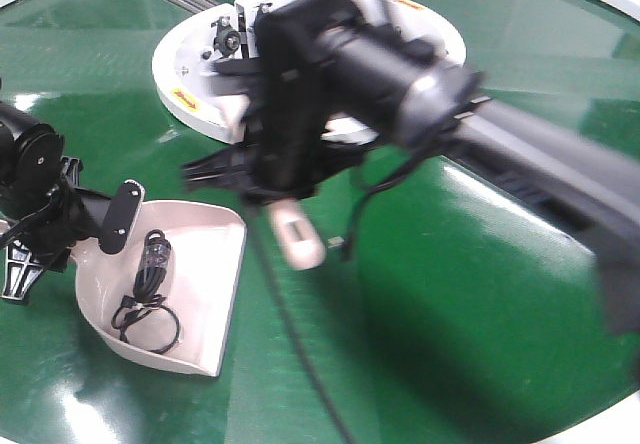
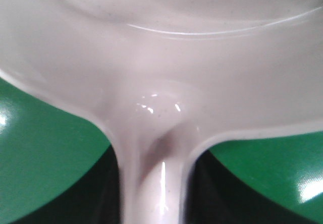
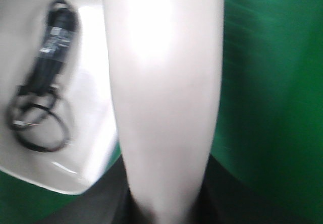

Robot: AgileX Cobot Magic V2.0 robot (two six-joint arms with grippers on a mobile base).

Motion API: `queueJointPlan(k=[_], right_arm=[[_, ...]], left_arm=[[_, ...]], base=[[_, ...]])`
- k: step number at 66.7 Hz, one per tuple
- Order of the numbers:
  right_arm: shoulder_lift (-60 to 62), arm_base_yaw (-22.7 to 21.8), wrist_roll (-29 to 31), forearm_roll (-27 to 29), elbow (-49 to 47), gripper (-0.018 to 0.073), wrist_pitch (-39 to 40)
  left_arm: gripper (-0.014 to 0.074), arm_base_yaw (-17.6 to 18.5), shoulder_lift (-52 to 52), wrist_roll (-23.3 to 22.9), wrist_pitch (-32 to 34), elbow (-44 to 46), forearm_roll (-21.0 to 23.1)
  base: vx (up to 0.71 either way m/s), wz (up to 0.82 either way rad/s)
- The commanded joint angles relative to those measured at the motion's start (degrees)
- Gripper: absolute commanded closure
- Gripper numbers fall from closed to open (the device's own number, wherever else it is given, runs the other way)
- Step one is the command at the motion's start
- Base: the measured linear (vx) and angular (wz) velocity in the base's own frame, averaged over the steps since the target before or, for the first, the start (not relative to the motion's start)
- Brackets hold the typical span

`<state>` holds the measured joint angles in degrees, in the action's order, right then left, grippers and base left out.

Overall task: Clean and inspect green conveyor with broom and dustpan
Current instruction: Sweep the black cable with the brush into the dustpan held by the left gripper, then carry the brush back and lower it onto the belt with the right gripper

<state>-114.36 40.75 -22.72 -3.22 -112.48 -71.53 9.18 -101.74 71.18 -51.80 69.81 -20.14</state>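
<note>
The dustpan (image 1: 205,274) lies on the conveyor (image 1: 450,294) at about 8 o'clock in the front view, with its wide mouth opening toward 3 o'clock. A bundled black cable (image 1: 150,274) with a looped end already sits inside it.

The left end effector (image 1: 105,226) is at the pan's back rim. In the left wrist view the pan's handle runs straight down between dark shapes, so I judge it clamped on that handle. The right end effector (image 1: 275,179) shows blurred near the middle of the frame, below the white ring (image 1: 190,74). It is closed round the broom (image 1: 297,236), whose handle end pokes out toward 6 o'clock. The bristles are hidden, so I cannot tell whether they touch the belt.

The step looks like sweeping toward the pan, or checking that nothing is left by its lip. To do it well:

- **Pan:** Hold the pan's mouth flat on the belt and do not tip it, or the cable may slide out.
- **Broom:** Bring the broom in low, bristles down, and stroke from 3 o'clock toward 9 o'clock in short passes that end just inside the lip.
- **Cord:** Keep the bristles off the cord loop near the pan's front, which could snag and drag the cable out.
</note>
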Motion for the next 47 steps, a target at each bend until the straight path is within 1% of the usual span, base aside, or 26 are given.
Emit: queueJointPlan(k=[1,10,18,23,30,38,47], right_arm=[[7.16,-3.42,4.55,-1.44,4.17,0.0556,-2.33],[12.65,-8.21,8.52,-1.39,13.98,0.0556,-0.19],[18.13,-13.08,10.91,-0.15,23.24,0.0556,4.92],[21.24,-16.57,13.20,1.83,28.47,0.0556,8.17],[24.93,-22.11,19.78,6.06,35.26,0.0556,10.54],[27.29,-27.61,25.59,9.97,40.71,0.0556,11.74],[28.83,-31.89,29.58,13.87,46.47,0.0556,15.36]], left_arm=[[0.0603,0.39,2.55,-0.62,0.57,1.69,-0.29],[0.0603,0.39,2.55,-0.62,0.57,1.69,-0.29],[0.0603,0.39,2.55,-0.62,0.57,1.69,-0.29],[0.0603,0.39,2.55,-0.62,0.57,1.69,-0.29],[0.0603,0.39,2.55,-0.62,0.57,1.69,-0.29],[0.0603,0.39,2.55,-0.62,0.57,1.69,-0.29],[0.0603,0.39,2.55,-0.62,0.57,1.69,-0.29]], base=[[0.00,0.00],[0.00,0.00],[0.00,0.00],[0.00,0.00],[0.00,0.00],[0.00,0.00],[0.00,0.00]])
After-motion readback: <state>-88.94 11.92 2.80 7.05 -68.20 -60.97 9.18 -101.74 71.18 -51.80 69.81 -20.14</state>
